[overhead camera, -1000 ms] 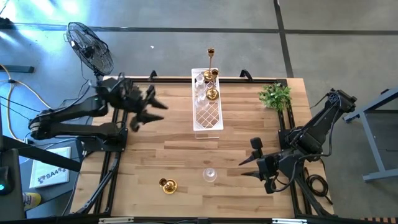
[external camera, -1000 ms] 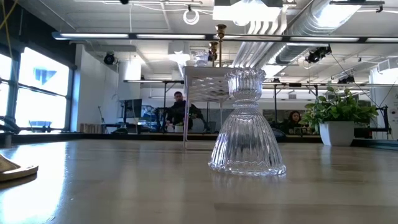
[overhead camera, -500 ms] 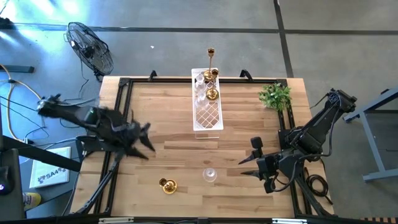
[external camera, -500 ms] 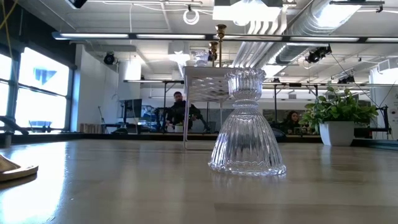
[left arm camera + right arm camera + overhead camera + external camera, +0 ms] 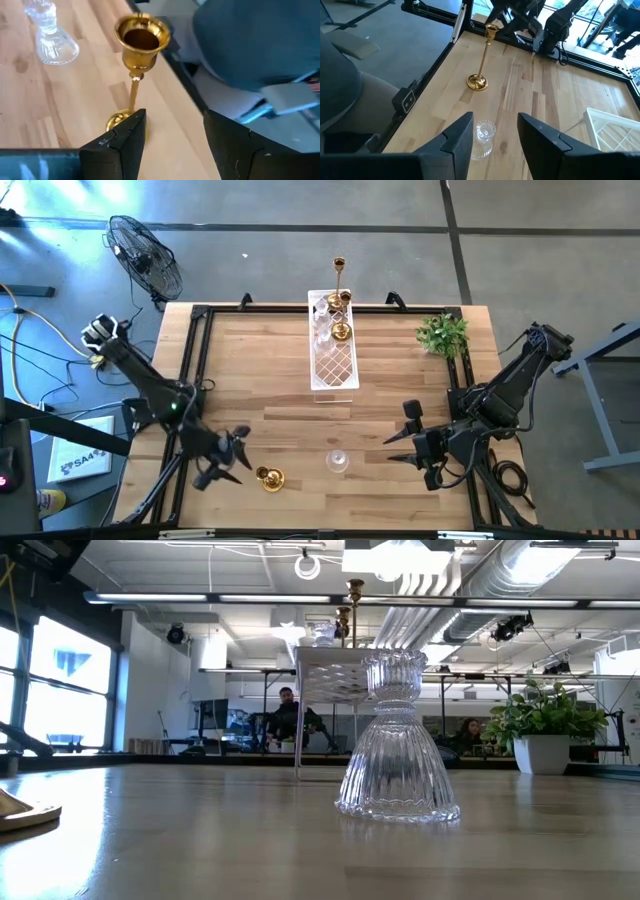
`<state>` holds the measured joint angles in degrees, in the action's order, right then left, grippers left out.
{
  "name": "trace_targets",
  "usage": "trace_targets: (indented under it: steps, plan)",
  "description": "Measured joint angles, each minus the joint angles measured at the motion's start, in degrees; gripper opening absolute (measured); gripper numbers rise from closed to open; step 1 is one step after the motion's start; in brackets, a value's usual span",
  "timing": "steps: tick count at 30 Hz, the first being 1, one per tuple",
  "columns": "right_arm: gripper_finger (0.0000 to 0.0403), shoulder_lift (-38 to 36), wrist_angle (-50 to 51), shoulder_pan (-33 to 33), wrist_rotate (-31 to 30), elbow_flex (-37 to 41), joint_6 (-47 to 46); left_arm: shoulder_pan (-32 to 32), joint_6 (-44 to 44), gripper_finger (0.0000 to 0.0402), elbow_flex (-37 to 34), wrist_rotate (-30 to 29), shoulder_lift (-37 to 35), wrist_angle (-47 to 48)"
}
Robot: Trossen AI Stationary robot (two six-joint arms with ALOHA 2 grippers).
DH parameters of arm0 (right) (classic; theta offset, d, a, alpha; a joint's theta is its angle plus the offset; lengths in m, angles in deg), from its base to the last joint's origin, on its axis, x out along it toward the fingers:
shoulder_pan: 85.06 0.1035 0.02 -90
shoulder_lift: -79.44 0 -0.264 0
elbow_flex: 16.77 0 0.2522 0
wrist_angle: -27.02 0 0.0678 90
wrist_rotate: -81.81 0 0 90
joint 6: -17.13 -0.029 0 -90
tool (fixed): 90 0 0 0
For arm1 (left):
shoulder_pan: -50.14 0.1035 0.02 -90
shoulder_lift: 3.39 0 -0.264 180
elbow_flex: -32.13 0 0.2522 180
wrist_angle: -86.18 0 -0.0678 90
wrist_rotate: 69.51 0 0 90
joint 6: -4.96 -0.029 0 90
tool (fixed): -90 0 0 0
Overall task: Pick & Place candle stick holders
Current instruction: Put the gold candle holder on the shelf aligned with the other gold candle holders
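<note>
Step in hand: approach for pick. Left gripper open, jaws spread, hovering just beside the tall gold holder, which stands upright near the bench front edge w/ clear glass holder nearby. Right gripper open, parked at right side. Next, prob: straddle the slim stem, close, then lift w/o tipping it.
</note>
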<state>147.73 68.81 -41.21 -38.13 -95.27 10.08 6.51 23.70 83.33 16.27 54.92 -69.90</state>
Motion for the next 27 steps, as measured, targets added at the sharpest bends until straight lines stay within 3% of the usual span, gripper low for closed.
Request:
trace_targets:
  steps: [8,22,27]
  plan:
    - [0.0149,0.0,0.0,0.02,0.1,0.0,-0.01,-0.64,1.11,0.0192,-0.08,-9.7,6.16,-3.88]
    - [0.0149,0.0,0.0,0.01,0.15,0.02,1.09,-0.64,3.39,0.0192,-0.08,-8.57,11.45,-11.5]
    - [0.0149,0.0,0.0,0.01,0.15,0.02,1.09,-0.62,0.73,0.0192,-0.08,-14.75,12.88,-14.2]
